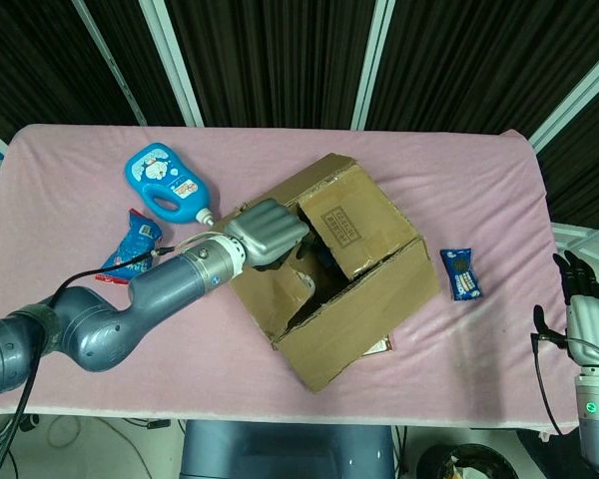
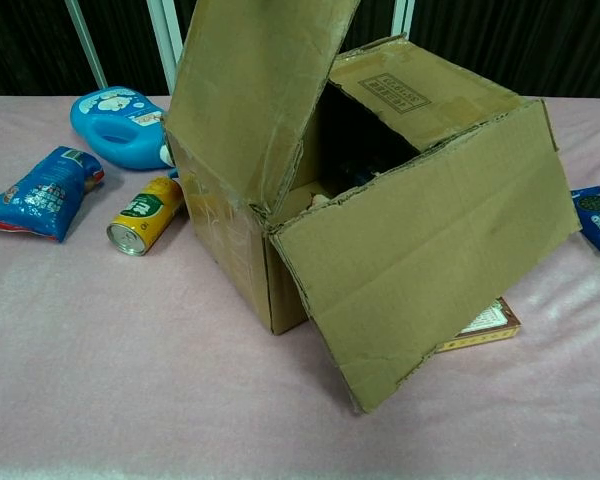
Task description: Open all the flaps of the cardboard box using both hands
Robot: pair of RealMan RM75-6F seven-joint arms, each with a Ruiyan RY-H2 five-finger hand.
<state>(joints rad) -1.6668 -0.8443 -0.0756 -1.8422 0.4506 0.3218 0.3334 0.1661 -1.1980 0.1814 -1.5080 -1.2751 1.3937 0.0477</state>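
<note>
The cardboard box [image 1: 371,299] stands skewed at the middle of the pink table. My left hand [image 1: 265,232] grips the free edge of its left flap [image 2: 250,90], which now stands upright; in the chest view the hand is hidden. The far flap [image 2: 420,95] still lies over the opening. The front flap [image 2: 440,270] hangs outward and down. The box interior shows dark between the flaps. My right hand [image 1: 584,299] hangs off the table's right edge, far from the box, fingers extended and holding nothing.
A blue bottle [image 1: 165,183] and a blue snack bag [image 1: 130,249] lie left of the box, with a yellow can [image 2: 145,213] beside them. A small blue packet [image 1: 461,273] lies to the right. A flat carton [image 2: 485,325] pokes out under the front flap.
</note>
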